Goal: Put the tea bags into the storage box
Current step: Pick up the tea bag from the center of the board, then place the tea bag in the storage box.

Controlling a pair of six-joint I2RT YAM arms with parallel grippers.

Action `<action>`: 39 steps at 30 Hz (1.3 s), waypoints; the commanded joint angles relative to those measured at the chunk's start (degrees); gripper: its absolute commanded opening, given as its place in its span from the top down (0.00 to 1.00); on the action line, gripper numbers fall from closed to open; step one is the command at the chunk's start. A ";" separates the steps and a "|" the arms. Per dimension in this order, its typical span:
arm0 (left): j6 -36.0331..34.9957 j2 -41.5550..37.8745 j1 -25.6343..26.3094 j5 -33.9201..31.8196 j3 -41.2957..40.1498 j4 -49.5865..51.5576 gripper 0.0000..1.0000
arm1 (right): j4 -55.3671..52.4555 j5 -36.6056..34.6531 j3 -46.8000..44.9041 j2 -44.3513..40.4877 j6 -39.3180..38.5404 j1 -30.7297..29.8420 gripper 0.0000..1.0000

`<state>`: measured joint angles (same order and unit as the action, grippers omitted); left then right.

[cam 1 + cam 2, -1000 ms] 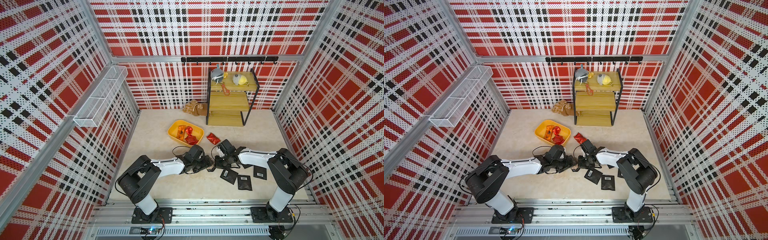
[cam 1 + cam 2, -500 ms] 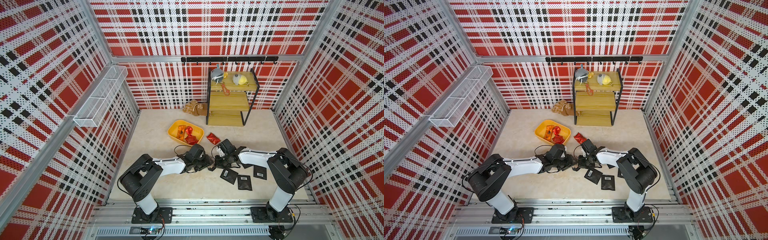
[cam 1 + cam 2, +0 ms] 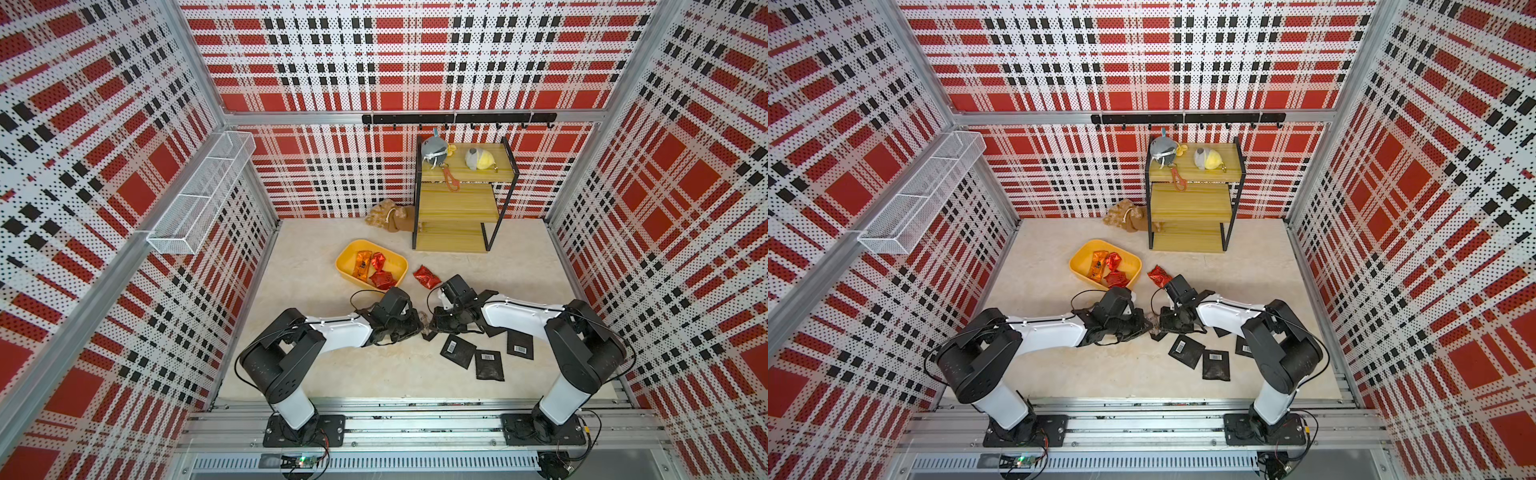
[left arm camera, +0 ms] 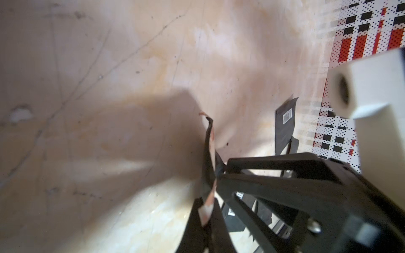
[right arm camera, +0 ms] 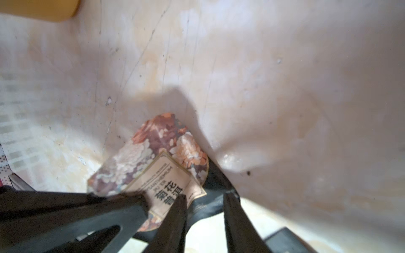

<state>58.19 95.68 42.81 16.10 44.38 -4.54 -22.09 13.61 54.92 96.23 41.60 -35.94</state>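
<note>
A floral tea bag (image 5: 153, 157) hangs between the two arms above the table, also seen in a top view (image 3: 424, 323). My left gripper (image 4: 207, 219) is shut on its edge, seen edge-on in the left wrist view. My right gripper (image 5: 206, 195) faces it with jaws apart, one finger (image 5: 177, 219) lying against the packet's label. The yellow storage box (image 3: 345, 266) holds an orange and two red tea bags. Another red tea bag (image 3: 426, 276) lies just right of it. Four black sachets (image 3: 457, 351) (image 3: 489, 365) (image 3: 519, 344) lie flat under the right arm.
A wooden shelf in a black frame (image 3: 457, 208) stands at the back with two plush toys (image 3: 478, 158) on top. A brown plush (image 3: 392, 216) lies beside it. A white wire basket (image 3: 199, 195) hangs on the left wall.
My left gripper has shut on the floral tea bag. My right gripper, shut on it before, has opened its jaws. Both arms have stayed where they were.
</note>
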 commanded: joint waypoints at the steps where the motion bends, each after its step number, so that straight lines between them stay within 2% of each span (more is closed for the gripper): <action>1: -0.97 -0.84 0.52 -0.36 0.55 0.32 1.00 | -2.15 -3.23 2.87 -4.14 -0.01 1.47 0.61; 8: -3.37 -3.66 0.14 -0.13 4.58 4.47 1.00 | -0.72 -3.49 4.23 -6.32 0.15 6.52 0.27; 11: -5.28 -6.39 -1.54 -1.19 8.44 8.12 1.00 | 0.90 -1.77 5.30 -4.14 -0.28 8.91 0.23; 15: -7.84 -11.22 -6.26 -2.54 12.77 12.19 1.00 | 1.53 -3.61 8.67 -0.33 -4.37 10.12 0.21; 20: -10.26 -16.00 -17.04 -2.32 14.98 16.27 1.00 | -2.40 -11.31 16.60 4.51 -14.34 8.88 0.19; 25: -12.95 -13.59 -25.32 -1.24 14.12 16.91 1.00 | -4.26 -12.70 23.00 9.26 -20.38 8.28 0.16; 33: -16.31 -6.16 -31.33 0.16 17.67 16.22 1.00 | -10.86 -18.79 36.18 19.92 -28.16 4.58 0.13; 39: -17.48 -1.90 -33.05 1.11 19.82 16.31 1.00 | -11.85 -19.51 39.47 23.81 -30.12 3.70 0.12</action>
<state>42.81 92.62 10.31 16.08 62.22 12.12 -31.64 -4.12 92.97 119.11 13.78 -32.16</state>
